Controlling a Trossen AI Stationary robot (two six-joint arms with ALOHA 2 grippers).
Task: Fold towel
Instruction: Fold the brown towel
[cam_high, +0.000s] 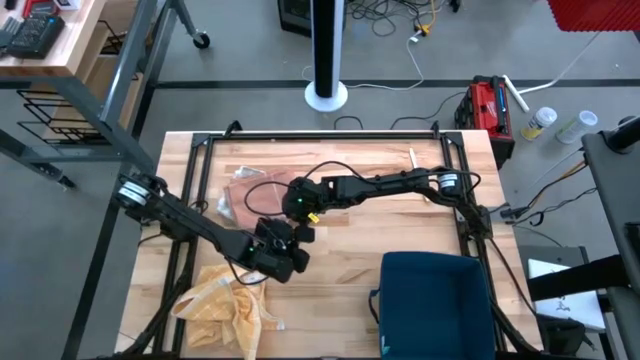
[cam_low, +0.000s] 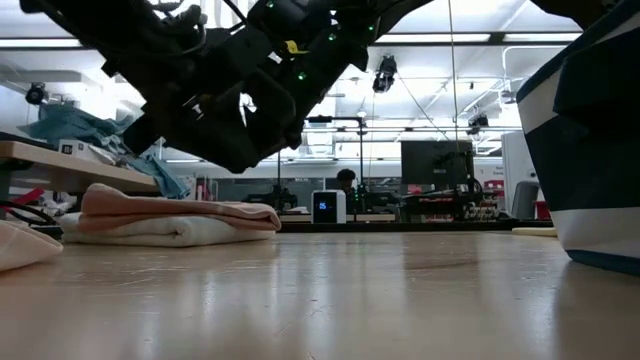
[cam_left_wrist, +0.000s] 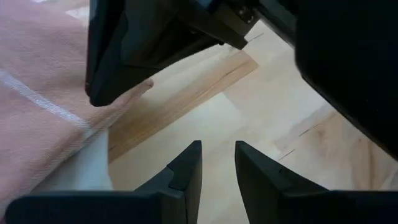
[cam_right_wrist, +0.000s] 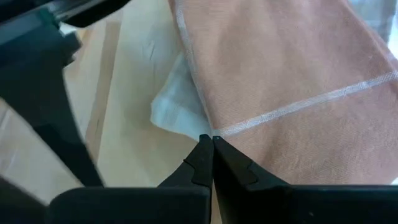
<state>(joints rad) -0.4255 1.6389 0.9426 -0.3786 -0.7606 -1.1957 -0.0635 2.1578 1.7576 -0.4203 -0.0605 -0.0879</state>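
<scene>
Left of centre in the high view, the pink towel (cam_high: 243, 193) lies folded flat on the table (cam_high: 400, 235), so the folding looks essentially done (a white one sits beneath it). The right gripper (cam_right_wrist: 212, 144), jaws pressed together on nothing, hovers at its edge; the left gripper (cam_left_wrist: 217, 163), jaws narrowly apart and empty, hangs beside it.
</scene>
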